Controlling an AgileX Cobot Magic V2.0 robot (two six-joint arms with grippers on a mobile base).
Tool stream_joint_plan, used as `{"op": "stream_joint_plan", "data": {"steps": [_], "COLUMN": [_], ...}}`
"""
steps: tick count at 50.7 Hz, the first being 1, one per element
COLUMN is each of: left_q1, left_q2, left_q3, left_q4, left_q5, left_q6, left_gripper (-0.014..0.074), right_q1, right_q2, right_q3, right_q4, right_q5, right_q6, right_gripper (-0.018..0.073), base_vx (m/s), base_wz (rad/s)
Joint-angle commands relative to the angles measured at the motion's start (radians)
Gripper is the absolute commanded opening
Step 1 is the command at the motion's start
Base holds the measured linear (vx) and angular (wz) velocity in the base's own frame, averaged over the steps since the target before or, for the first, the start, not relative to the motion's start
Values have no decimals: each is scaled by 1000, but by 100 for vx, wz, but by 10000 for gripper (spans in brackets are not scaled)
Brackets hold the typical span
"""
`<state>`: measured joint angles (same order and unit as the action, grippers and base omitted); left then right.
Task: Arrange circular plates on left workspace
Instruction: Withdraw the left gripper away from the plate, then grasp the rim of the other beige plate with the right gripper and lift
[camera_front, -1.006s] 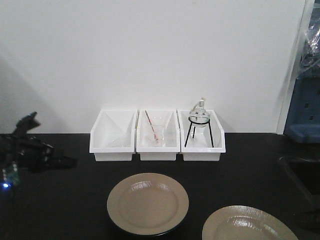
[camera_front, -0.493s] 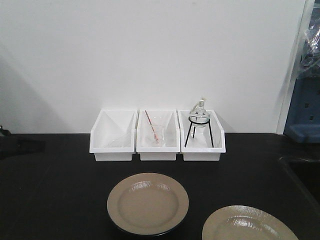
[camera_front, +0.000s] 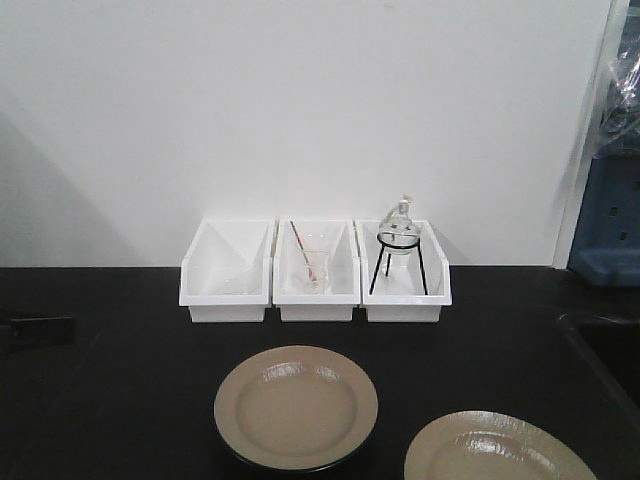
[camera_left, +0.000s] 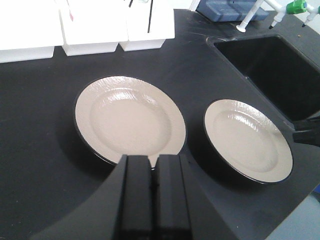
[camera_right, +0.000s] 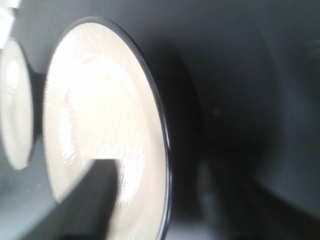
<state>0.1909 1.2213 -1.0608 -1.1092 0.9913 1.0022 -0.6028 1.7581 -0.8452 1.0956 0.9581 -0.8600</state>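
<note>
Left plate (camera_front: 296, 408) and right plate (camera_front: 497, 452) lie apart on the counter (camera_front: 110, 400). The left gripper (camera_left: 151, 187) is pressed together; the right gripper (camera_right: 85, 210) is too blurred to tell.

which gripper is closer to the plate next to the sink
Right. The right gripper is just off the rim of the sink-side plate. The left gripper hangs to the left of the other plate, farther from it.

The bottom edge of the front view cuts off the right plate (camera_front: 497, 450). From the left wrist, the left gripper (camera_left: 153, 162) hides the other plate's (camera_left: 130, 117) near rim. The right wrist view is smeared, and a dark shape (camera_right: 85, 200) at its bottom edge cannot be identified.
</note>
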Motion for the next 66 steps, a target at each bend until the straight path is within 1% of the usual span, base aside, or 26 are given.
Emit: {"op": "stream_joint_plan", "data": {"steps": [1,4,9,13,16,19,21,25,26,27,34,38,42,45,49,55,61,66], "left_q1": [1,1,1,1,1,1,1,1,1,1,1,1,1,1,1,1,1,1], "left_q2": [-32,-32,-32,-32,-32,-32,-32,-32,-32,-32,-32,-32,-32,-32,-32,-32,-32,-32], "left_q3": [-26,-26,-26,-26,-26,-26,-26,-26,-26,-26,-26,-26,-26,-26,-26,-26,-26,-26], "left_q4": [-72,-72,-72,-71,-70,-70,-69,-60,-55,-52,-51,-50,-51,-50,-50,-50,-50,-45], "left_q5": [-20,-20,-18,-13,-12,-9,-8,-8,-8,-8,-6,-8,-14,-24,-27,-28,-31,-30], "left_q6": [0,0,0,0,0,0,0,0,0,0,0,0,0,0,0,0,0,0], "left_gripper": [-1,-1,-1,-1,-1,-1,-1,-1,-1,-1,-1,-1,-1,-1,-1,-1,-1,-1], "right_q1": [43,73,122,158,181,192,197,195,194,194,193,194,195,206,240,369,514,611], "right_q2": [-26,-13,22,62,86,104,105,96,89,81,4,-62,-118,-156,-164,-137,-70,3], "right_q3": [-22,-22,-22,-22,-22,-22,-22,-22,-22,-22,-22,-22,-22,-26,-52,-124,-215,-298], "right_q4": [53,71,115,147,177,207,217,224,224,224,252,294,378,474,517,555,621,640], "right_q5": [-19,-38,-53,-60,-63,-60,-58,-54,-54,-57,-77,-102,-112,-102,-98,-147,-214,-260], "right_q6": [-5,-5,-6,-6,-10,-10,-10,-10,-10,-8,-9,-9,-9,-10,-14,-17,-16,-16], "right_gripper": [620,642,630,595,551,435,340,102,28,-16,-10,-5,-5,-5,-5,-5,-5,-5], "base_vx": [0,0,0,0,0,0,0,0,0,0,0,0,0,0,0,0,0,0], "base_wz": [0,0,0,0,0,0,0,0,0,0,0,0,0,0,0,0,0,0]}}
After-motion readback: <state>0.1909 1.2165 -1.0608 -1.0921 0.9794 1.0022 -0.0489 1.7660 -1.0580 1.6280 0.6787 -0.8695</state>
